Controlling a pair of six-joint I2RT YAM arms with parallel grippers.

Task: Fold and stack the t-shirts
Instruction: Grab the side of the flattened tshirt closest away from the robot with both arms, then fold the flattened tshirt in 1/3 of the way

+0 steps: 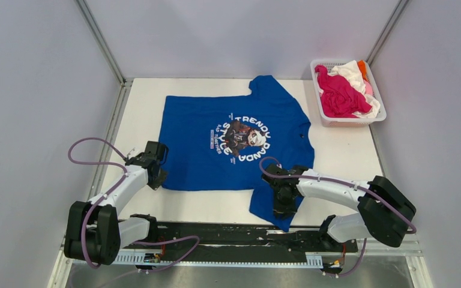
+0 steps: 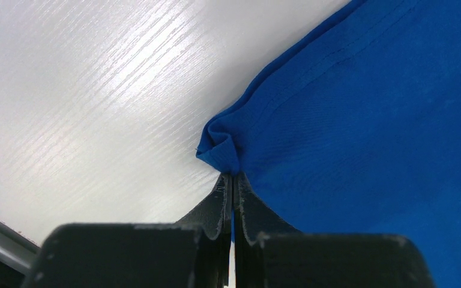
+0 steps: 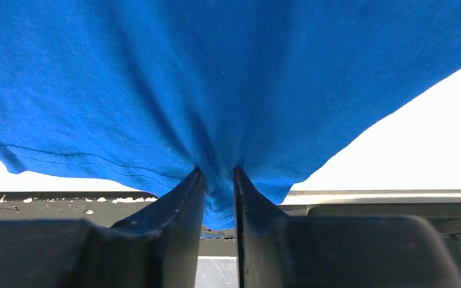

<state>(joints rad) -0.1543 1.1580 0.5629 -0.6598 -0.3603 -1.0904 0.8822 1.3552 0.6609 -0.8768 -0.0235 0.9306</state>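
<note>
The royal blue t-shirt with a round cartoon print lies spread on the white table. My left gripper is shut on its near left corner, which bunches at the fingertips in the left wrist view. My right gripper is closing on the near sleeve; blue cloth is between the fingers. Magenta, white, orange and pink shirts lie heaped in the basket.
The white slatted basket stands at the back right of the table. A black rail runs along the near edge by the arm bases. Grey walls close in the left, back and right.
</note>
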